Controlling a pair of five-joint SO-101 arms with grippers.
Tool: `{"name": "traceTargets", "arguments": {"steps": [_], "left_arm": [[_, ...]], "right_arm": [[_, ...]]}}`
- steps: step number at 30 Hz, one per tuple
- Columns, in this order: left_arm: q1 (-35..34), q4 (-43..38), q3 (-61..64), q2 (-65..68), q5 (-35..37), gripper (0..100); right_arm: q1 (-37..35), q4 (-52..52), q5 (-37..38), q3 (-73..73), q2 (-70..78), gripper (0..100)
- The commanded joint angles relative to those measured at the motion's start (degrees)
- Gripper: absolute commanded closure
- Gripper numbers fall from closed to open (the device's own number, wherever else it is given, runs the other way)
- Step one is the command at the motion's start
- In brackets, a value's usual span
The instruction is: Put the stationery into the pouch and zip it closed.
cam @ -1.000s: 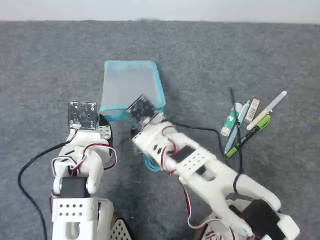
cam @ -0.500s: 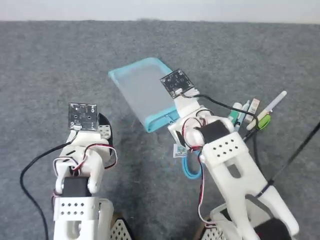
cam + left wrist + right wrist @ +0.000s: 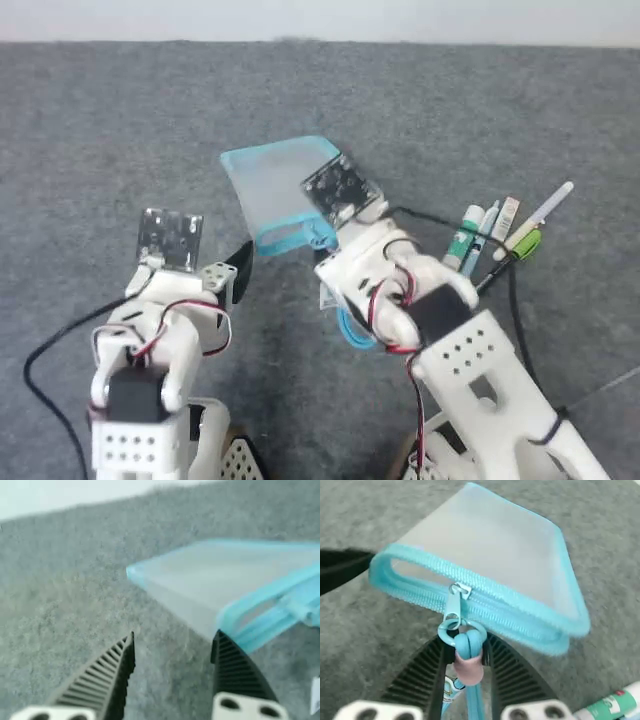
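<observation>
Pouch (image 3: pixel 278 185) translucent, blue-edged, zip part open, frame centre; right gripper (image 3: pixel 465 641) pinches zip pull (image 3: pixel 454 609); left gripper (image 3: pixel 175 635) jaws spread

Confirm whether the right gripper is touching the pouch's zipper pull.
Touching. The right wrist view shows the zipper pull pinched between the fingers of the right gripper, with the pouch just beyond them.
</observation>
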Motion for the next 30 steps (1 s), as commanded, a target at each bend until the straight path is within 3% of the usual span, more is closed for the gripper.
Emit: {"name": "traceTargets", "arguments": {"steps": [1,11,18,30], "left_arm": [[3.1,1.2,0.3,-7.5,-1.5,76],[3.4,-1.0,3.4,-8.1,-1.5,70],[3.0,-5.6,6.5,-8.1,-1.5,70],[1.1,-5.9,6.7,-8.2,-0.1,70]], "right_arm": [[-0.8,-1.2,-0.8,-0.3,-3.5,99.2],[-1.5,0.4,0.3,-0.3,-2.9,99.2],[-5.1,2.2,0.4,-0.3,-3.0,99.2],[-5.1,2.2,0.4,3.0,-2.9,99.2]]}}
